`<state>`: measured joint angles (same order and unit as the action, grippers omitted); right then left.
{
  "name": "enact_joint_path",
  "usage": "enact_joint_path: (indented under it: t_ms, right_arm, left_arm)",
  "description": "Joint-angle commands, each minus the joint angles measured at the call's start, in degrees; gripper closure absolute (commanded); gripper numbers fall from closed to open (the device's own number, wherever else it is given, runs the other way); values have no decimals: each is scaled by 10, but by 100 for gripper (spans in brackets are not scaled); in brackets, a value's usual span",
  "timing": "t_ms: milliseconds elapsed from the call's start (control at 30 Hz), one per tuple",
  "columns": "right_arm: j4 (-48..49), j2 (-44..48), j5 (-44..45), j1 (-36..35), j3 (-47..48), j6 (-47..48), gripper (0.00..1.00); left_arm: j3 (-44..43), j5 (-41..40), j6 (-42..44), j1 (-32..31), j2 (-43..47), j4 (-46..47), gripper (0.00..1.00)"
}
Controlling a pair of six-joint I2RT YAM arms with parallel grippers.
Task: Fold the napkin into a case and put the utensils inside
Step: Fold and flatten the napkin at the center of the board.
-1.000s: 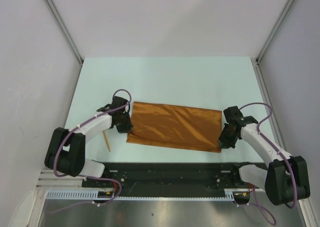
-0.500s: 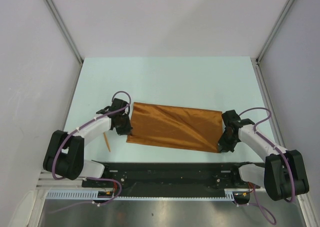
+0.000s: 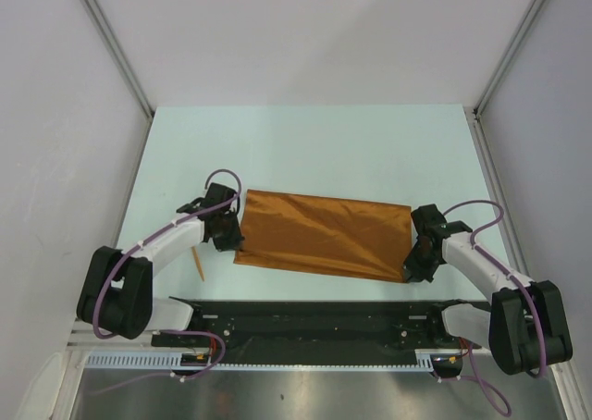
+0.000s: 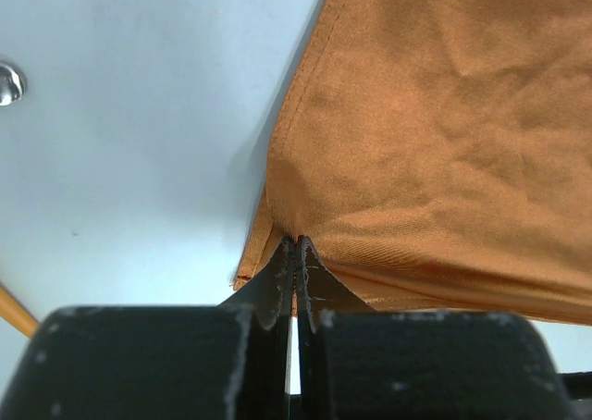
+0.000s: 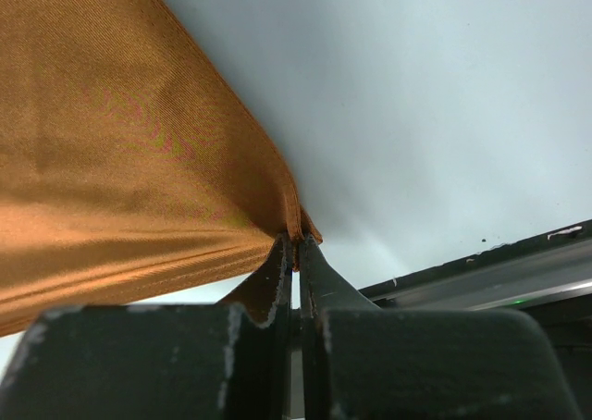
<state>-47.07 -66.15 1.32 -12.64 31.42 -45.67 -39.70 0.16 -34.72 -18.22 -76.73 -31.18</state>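
The rust-orange napkin (image 3: 324, 235) lies folded into a long layered rectangle in the middle of the table. My left gripper (image 3: 233, 241) is shut on its near left corner; in the left wrist view the cloth (image 4: 435, 133) is pinched at the gripper's (image 4: 297, 246) tips. My right gripper (image 3: 413, 267) is shut on the near right corner; the right wrist view shows the cloth (image 5: 120, 161) clamped at the gripper's (image 5: 296, 244) tips. One slim orange stick-like utensil (image 3: 195, 262) lies left of the napkin, its end showing in the left wrist view (image 4: 17, 311). The spoon's shiny end shows at the left edge of the left wrist view.
The pale table (image 3: 305, 152) stretches beyond the napkin to the back wall. A black rail (image 3: 314, 314) runs along the near edge, also in the right wrist view (image 5: 481, 272). White side walls stand left and right.
The right gripper has come down slightly at the napkin's near right corner; the cloth has gone flatter and tauter, with fewer wrinkles. The utensil has not moved.
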Motion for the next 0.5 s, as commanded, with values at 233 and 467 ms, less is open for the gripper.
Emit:
enact_joint_path:
  t_ms: [233, 467]
  right_arm:
    - [24, -6, 25, 3, -25, -14, 100]
    - [25, -9, 30, 3, -24, -15, 100]
  left_arm:
    - [7, -96, -13, 0, 5, -44, 100]
    - [3, -126, -19, -7, -18, -54, 100]
